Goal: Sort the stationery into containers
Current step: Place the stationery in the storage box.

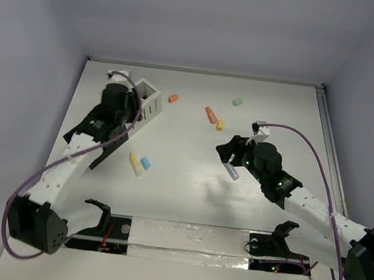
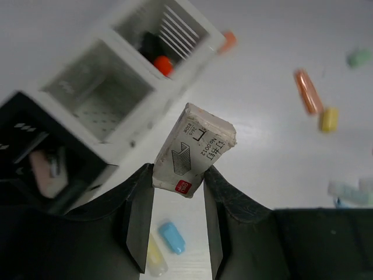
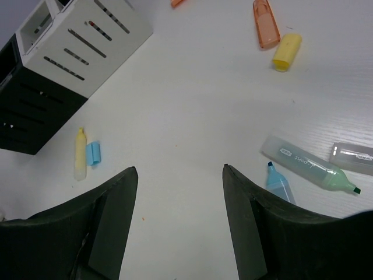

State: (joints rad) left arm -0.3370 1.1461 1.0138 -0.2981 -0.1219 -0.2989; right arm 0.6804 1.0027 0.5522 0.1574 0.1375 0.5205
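From above, the right end effector (image 1: 230,152) is seen over the tabletop (image 1: 182,180). At the left wrist, a staple box (image 2: 195,149) is clamped by the left end effector (image 2: 176,195) beside the white container (image 2: 116,87), with its long axis tilted up and to the right. At the right wrist, the jaws are seen spread wide, with nothing held.

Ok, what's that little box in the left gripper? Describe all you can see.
The little box is a small off-white cardboard staple packet with scuffed edges. Its face shows a drawn staple strip, printed characters and a red mark at one lower corner. It looks closed. The left gripper pinches its lower end, leaving it tilted, near the white container; nothing else visibly touches it.
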